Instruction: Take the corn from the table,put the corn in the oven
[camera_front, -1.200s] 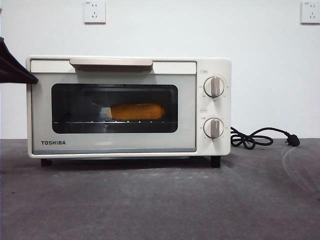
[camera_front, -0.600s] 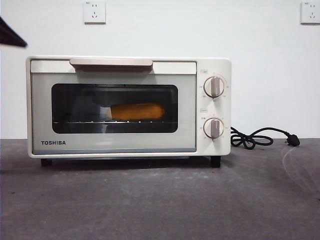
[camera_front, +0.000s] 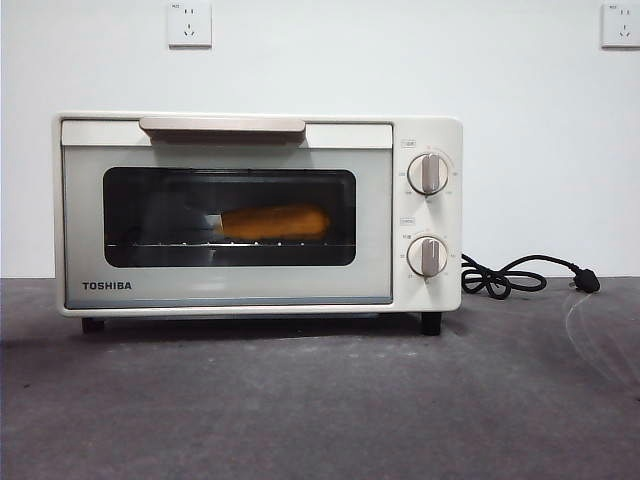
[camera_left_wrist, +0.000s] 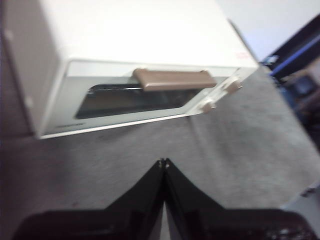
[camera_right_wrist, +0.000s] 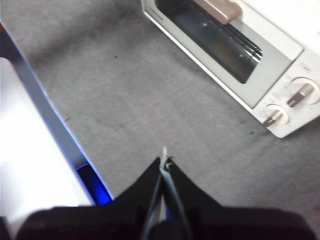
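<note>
Corn (camera_front: 274, 222) sits inside the oven (camera_front: 258, 212), lying on its side on the wire rack behind the dark glass door, and the door is shut! Only the front view gives us that cob; from the left wrist view the glass is just a dark strip under the brown handle (camera_left_wrist: 173, 79), and the right wrist view catches the rack bars and both knobs (camera_right_wrist: 303, 92) but no corn. Front view also picks up the black cord (camera_front: 520, 275) coiled on the desk (camera_front: 320, 400) just to the side of the oven by its knobs. Left claw (camera_left_wrist: 163, 162) is closed tight, tips together, holding nothing, up over the desk in front of the oven door. Right claw (camera_right_wrist: 164, 161) is pinched shut and empty too, well back from the oven. And the dark arm tip that showed beside the oven's top corner a moment ago has gone from the front view!
</note>
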